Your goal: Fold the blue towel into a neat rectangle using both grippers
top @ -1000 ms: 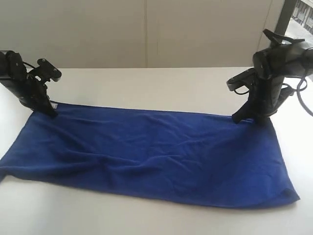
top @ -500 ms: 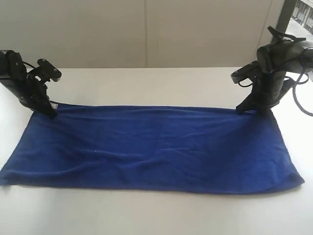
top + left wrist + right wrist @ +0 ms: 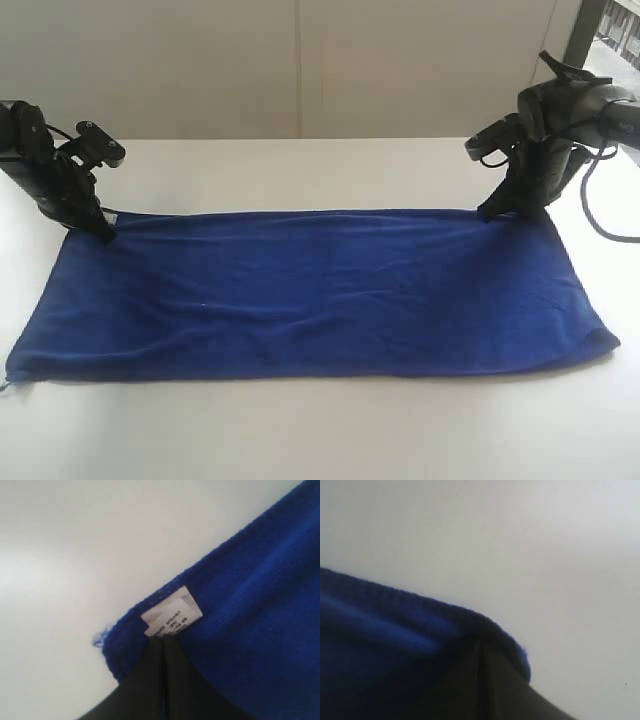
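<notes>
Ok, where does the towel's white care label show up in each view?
Exterior view: the label, a tiny pale fleck at the blue towel's far left corner, by the left claw.
Left wrist view: label mid-frame, right at the shut claw's tip.
Right wrist view: not in it.
Shared landmark: the towel's hemmed edge.

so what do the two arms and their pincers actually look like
Both are mostly black. The left arm is blocky and angular; the right arm has a rounded dark grey link with a black cable looping off it. The left pincer and right pincer each taper to a slim black wedge. No markings are readable.
</notes>
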### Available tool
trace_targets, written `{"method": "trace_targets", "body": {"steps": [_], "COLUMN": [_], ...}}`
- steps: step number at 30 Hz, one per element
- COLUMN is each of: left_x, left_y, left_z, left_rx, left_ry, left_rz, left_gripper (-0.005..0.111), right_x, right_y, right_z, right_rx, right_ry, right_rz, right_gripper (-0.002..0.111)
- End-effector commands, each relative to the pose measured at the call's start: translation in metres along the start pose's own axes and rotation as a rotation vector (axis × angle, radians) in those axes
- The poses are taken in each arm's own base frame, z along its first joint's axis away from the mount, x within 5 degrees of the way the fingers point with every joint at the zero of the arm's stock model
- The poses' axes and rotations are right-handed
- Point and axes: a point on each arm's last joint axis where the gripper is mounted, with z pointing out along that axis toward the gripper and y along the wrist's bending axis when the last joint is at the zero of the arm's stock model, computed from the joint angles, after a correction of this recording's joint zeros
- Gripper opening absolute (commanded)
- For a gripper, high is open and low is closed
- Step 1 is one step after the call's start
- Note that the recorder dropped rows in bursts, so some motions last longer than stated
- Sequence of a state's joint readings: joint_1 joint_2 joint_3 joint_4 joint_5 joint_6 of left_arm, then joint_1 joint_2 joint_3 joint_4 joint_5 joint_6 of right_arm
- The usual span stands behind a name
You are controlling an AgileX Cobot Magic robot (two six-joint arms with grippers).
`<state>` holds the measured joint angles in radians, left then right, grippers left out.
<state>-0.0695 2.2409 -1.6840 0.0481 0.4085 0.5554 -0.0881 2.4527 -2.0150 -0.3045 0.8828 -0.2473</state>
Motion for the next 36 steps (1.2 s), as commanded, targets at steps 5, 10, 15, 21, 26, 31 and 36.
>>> {"method": "trace_targets", "body": {"steps": [5, 10, 15, 21, 26, 31, 36], "left_x": [0.016, 0.016, 0.010, -0.001, -0.011, -0.016, -0.015], "left_y": [-0.009, -0.007, -0.001, 0.004, 0.007, 0.007, 0.000], "left_z": [0.012, 0.010, -0.006, -0.042, -0.086, -0.111, -0.110], "left_rx": [0.071, 0.055, 0.026, 0.014, -0.012, -0.009, 0.056], "left_ry": [0.103, 0.105, 0.077, 0.032, -0.015, -0.064, -0.047], "left_rz": [0.006, 0.026, 0.031, -0.002, -0.009, -0.052, -0.085], "left_gripper": [0.007, 0.046, 0.068, 0.068, 0.065, 0.065, 0.058], "right_x": [0.007, 0.006, -0.002, -0.008, -0.009, -0.003, 0.000], "right_y": [0.002, 0.001, -0.007, -0.014, -0.025, -0.030, -0.027], "right_z": [0.011, 0.006, -0.025, -0.079, -0.133, -0.161, -0.155], "right_rx": [-0.044, -0.050, -0.056, -0.130, -0.128, -0.125, -0.135], "right_ry": [0.044, 0.042, -0.031, -0.113, -0.194, -0.198, -0.175], "right_rz": [0.006, 0.000, 0.042, 0.101, 0.111, 0.114, 0.111], "right_gripper": [0.007, 0.041, 0.056, 0.056, 0.051, 0.048, 0.027]}}
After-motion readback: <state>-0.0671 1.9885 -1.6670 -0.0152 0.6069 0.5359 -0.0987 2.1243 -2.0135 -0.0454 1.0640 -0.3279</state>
